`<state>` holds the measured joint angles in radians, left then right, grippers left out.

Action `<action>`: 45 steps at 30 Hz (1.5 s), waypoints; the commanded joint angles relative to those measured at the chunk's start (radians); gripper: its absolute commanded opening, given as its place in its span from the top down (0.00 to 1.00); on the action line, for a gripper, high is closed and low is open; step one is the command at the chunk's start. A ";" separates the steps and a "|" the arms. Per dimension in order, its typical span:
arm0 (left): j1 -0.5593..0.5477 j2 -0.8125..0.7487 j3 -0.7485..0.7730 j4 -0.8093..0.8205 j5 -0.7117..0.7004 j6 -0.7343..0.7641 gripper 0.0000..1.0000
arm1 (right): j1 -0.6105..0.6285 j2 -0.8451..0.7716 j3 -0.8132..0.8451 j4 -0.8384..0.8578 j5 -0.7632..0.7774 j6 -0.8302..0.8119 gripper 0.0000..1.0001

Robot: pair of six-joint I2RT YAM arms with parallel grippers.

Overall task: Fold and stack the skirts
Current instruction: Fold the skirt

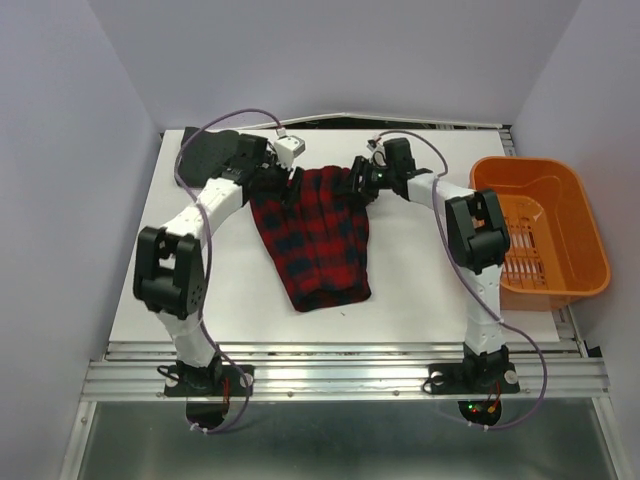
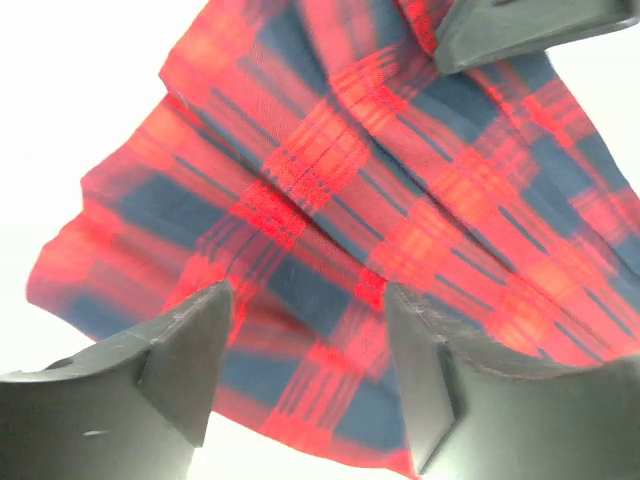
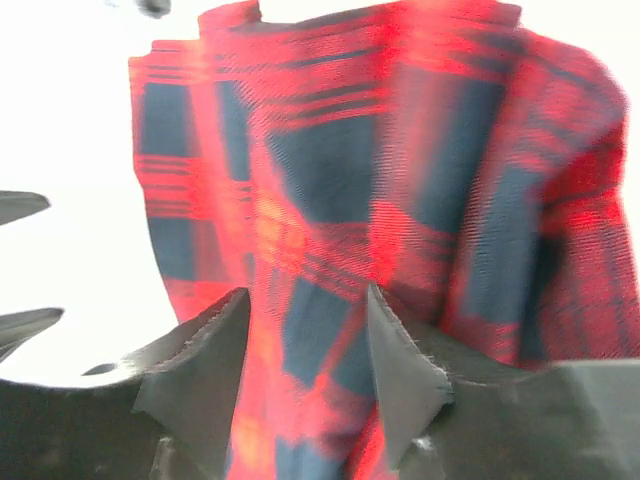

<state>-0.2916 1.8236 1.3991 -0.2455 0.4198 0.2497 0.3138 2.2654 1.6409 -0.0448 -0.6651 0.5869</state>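
Plaid skirt (image 1: pixel 320 250) lies on the bench (image 1: pixel 420 300), centre, with its near hem flat and pointing at the arm bases. The far edge is bunched between the two arms. The left pincer (image 1: pixel 290 180) is at its far-left corner and the right pincer (image 1: pixel 362 180) at its far-right. Wrist views: both pincers' jaws stand part-way apart with plaid in the gap. Can't tell if either is clenched on the cloth or just straddling it. The dark skirt (image 1: pixel 208 152) is folded flat at the far-left corner of the bench, just behind the left arm's wrist.

Risks:
- If one side has a weak pinch, that corner drops and the fold goes skewed.
- The far edge is already gathered, so wrinkles could get locked into the fold.
- The left arm could snag the dark skirt on a swing.

Orange basket (image 1: pixel 556 290), right side: nothing visible inside.
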 commanded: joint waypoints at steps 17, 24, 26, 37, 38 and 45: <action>-0.831 -0.626 -0.589 -0.049 -0.697 0.287 0.03 | 0.183 -0.429 -0.406 -0.052 -0.154 -0.136 0.46; -0.942 -0.488 -0.555 -0.046 -0.733 0.295 0.02 | 0.183 -0.333 -0.429 -0.121 -0.126 -0.236 0.52; -0.948 -0.440 -0.542 -0.055 -0.719 0.278 0.02 | 0.183 -0.295 -0.429 -0.139 -0.120 -0.251 0.54; -0.952 -0.215 -0.537 -0.005 -0.820 0.221 0.17 | 0.183 -0.188 -0.424 -0.205 -0.076 -0.286 0.60; -0.952 -0.193 -0.548 0.014 -0.841 0.224 0.21 | 0.183 -0.187 -0.423 -0.208 -0.076 -0.288 0.60; -0.952 -0.155 -0.583 0.095 -0.944 0.227 0.57 | 0.183 -0.184 -0.423 -0.214 -0.079 -0.288 0.62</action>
<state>-1.2430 1.6558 0.8459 -0.1909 -0.4610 0.4885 0.4919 2.0384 1.2160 -0.2020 -0.8021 0.3401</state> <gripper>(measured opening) 0.519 0.381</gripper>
